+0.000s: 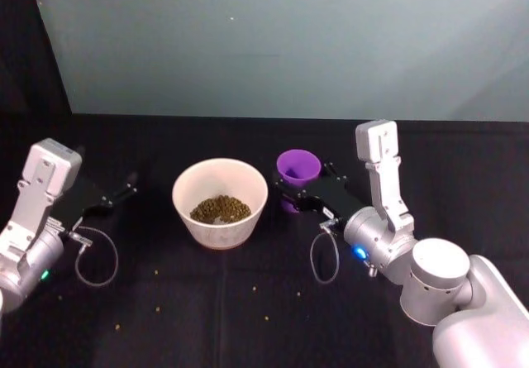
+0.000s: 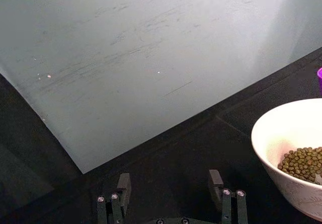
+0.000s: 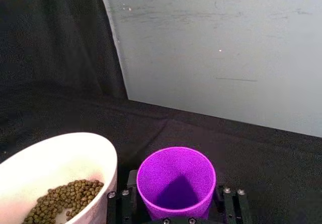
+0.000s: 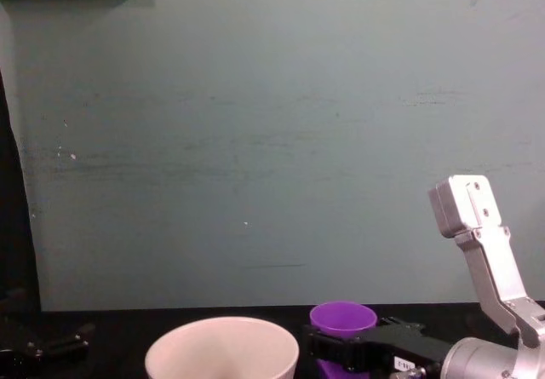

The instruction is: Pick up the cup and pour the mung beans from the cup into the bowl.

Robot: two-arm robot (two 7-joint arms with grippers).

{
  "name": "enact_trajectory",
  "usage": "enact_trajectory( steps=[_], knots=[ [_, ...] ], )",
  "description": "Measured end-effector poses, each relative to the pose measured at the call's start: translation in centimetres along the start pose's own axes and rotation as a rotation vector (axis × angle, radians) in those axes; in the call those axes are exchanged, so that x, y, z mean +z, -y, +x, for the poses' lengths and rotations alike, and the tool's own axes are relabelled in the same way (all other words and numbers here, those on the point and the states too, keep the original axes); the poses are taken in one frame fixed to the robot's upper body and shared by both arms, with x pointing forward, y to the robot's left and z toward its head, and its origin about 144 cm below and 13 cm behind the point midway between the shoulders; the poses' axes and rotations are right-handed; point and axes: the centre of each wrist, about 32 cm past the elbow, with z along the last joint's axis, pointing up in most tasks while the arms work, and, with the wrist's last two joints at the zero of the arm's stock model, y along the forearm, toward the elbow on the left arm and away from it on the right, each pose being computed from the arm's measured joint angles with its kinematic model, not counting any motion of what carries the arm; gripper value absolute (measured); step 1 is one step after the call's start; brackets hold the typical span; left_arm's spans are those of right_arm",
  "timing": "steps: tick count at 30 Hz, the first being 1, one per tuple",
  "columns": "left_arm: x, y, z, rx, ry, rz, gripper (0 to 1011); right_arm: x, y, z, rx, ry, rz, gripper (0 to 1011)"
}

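Between the fingers of the right gripper (image 1: 291, 193), just released and upright: the cup (image 1: 297, 168), purple, mouth up, apparently empty. Just beside it on the robot's left, resting on the black tabletop (image 1: 248, 302): the bowl (image 1: 220, 203), cream-white, close to the cup but apart, with the mung beans (image 1: 221, 209) heaped at its bottom. Scattered over the tabletop nearer the robot: a few stray beans. Farther left, well apart from the bowl: the left gripper (image 1: 116, 194), fingers spread, holding nothing.

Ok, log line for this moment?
right gripper: opening around cup, upright, empty | beans: in bowl | left gripper: open, idle
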Motion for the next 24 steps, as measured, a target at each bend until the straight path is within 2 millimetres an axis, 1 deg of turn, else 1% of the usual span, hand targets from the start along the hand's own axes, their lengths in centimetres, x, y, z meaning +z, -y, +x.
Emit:
enact_trajectory(
  steps=[2, 4, 5, 6, 8, 11, 12, 14, 18, 24],
  knots=[
    [0.0, 0.0, 0.0, 0.0, 0.0, 0.0, 1011, 0.2, 0.0, 0.0, -0.001, 0.002, 0.006, 922],
    [0.0, 0.0, 0.0, 0.0, 0.0, 0.0, 1011, 0.3, 0.1, -0.1, -0.002, 0.006, 0.012, 953],
    [0.0, 0.0, 0.0, 0.0, 0.0, 0.0, 1011, 0.5, 0.2, -0.2, -0.004, 0.01, 0.018, 995],
    [0.0, 0.0, 0.0, 0.0, 0.0, 0.0, 1011, 0.6, 0.3, -0.2, -0.006, 0.013, 0.023, 1002],
    [0.0, 0.0, 0.0, 0.0, 0.0, 0.0, 1012, 1.0, 0.4, -0.4, -0.009, 0.021, 0.036, 1003],
    [0.0, 0.0, 0.0, 0.0, 0.0, 0.0, 1011, 2.0, 0.9, -0.8, -0.017, 0.047, 0.083, 1003],
    [0.0, 0.0, 0.0, 0.0, 0.0, 0.0, 1011, 2.0, 0.9, -0.8, -0.017, 0.047, 0.083, 1003],
    [0.0, 0.0, 0.0, 0.0, 0.0, 0.0, 1011, 2.9, 1.3, -1.0, -0.024, 0.062, 0.129, 1002],
    [0.0, 0.0, 0.0, 0.0, 0.0, 0.0, 1011, 3.9, 1.8, -1.2, -0.043, 0.076, 0.191, 1003],
    [0.0, 0.0, 0.0, 0.0, 0.0, 0.0, 1011, 4.6, 2.4, -0.9, -0.101, 0.089, 0.27, 1002]
  ],
)
